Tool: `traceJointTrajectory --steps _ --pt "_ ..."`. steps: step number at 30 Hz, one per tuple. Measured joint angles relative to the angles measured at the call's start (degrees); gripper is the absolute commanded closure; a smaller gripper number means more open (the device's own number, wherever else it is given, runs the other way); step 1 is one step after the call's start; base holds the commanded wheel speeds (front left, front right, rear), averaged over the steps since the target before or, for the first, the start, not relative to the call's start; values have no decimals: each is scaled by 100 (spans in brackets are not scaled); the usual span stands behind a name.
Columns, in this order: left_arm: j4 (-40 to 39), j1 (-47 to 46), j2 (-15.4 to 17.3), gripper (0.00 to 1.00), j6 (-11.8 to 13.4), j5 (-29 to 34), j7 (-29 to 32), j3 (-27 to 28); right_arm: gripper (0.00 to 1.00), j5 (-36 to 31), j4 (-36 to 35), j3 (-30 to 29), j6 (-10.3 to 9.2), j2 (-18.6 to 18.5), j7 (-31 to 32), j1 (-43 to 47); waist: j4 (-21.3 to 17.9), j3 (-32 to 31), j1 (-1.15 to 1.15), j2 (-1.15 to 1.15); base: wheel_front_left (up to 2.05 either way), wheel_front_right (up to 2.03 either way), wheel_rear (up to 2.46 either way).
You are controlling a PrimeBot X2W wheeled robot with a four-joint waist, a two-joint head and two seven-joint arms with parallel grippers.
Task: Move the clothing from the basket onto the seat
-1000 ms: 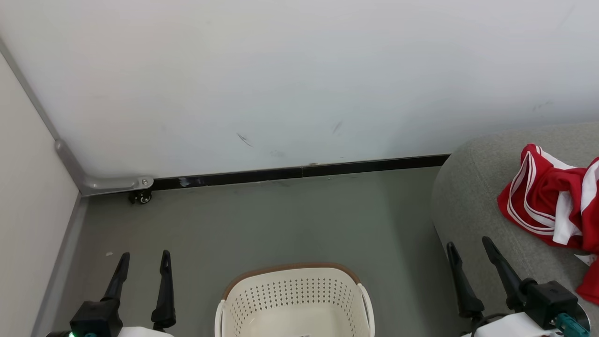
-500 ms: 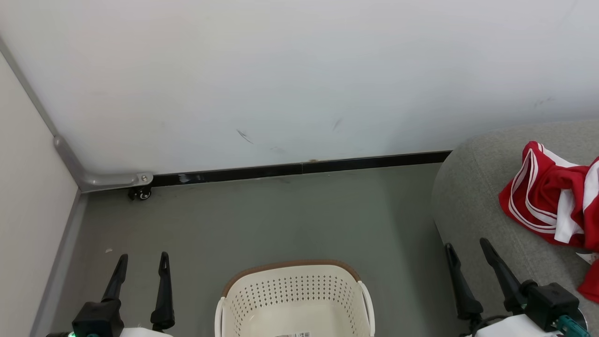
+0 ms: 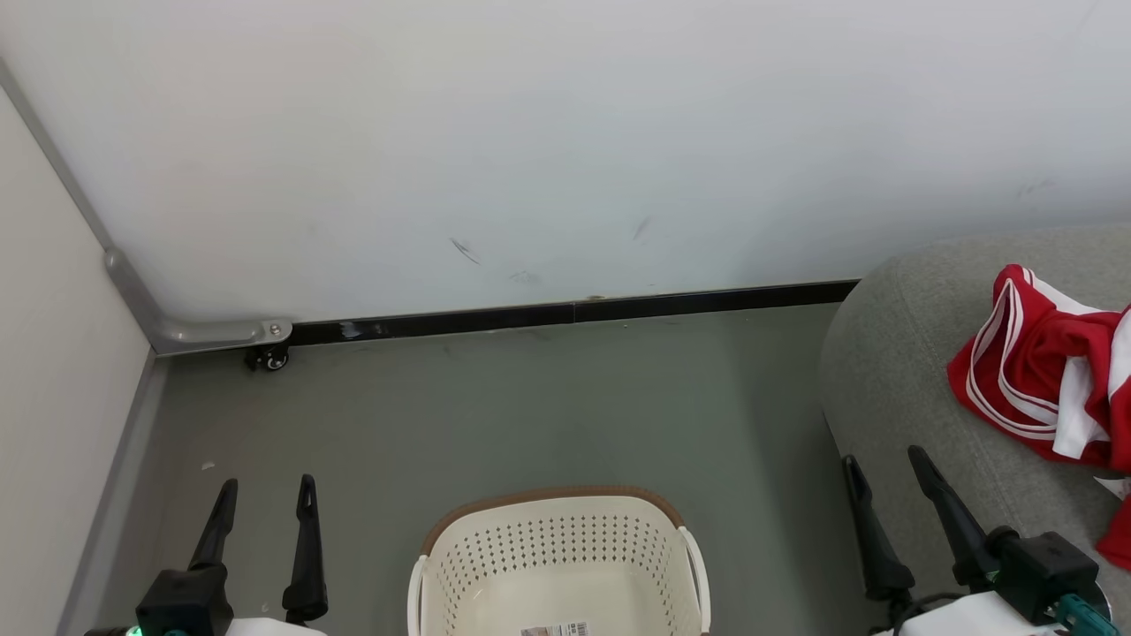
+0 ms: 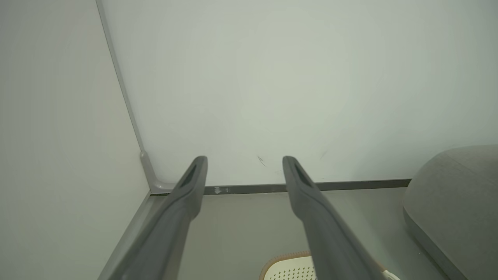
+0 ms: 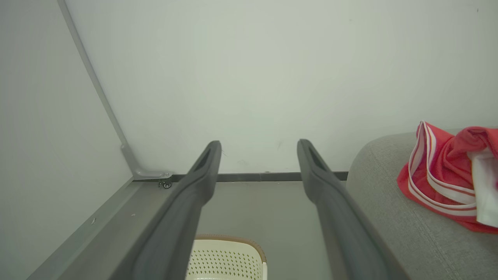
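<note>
Light is bright, even and soft, leaving only faint shadows on the floor (image 3: 530, 397). The head view is sharp; in both wrist views the fingers (image 4: 175, 217) soften toward six o'clock.

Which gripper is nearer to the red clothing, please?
Right. The right gripper sits just left of the clothing, by the seat; the left gripper is beyond the basket, farther left.

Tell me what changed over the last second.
Only the head camera tipped down a little: the whole picture slid up, so more of the floor of the basket and its barcode label show. Nothing was grasped or released. The left gripper and right gripper stayed open and empty; the clothing stayed on the seat.
</note>
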Motion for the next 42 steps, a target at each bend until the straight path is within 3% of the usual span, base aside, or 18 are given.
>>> traceJointTrajectory --steps 9,10,21,34,42 --pt "21 0 -45 0 14 0 0 5 0 56 -23 -3 0 0 14 1 20 29 0 0 0 0 0" --pt "42 1 -60 100 31 -2 1 11 100 55 -9 -1 0 1 13 3 22 32 0 0 0 0 0" --pt "423 202 -346 100 -24 -229 64 -89 100 237 417 70 0 49 13 257 20 40 0 0 0 0 0" --pt "343 202 -480 100 -283 -1300 292 137 100 1504 344 78 0 49 62 236 20 81 2 0 0 0 0" --pt "332 201 -544 100 -457 -1846 461 300 100 2154 347 22 0 49 143 218 20 87 28 0 0 0 0"
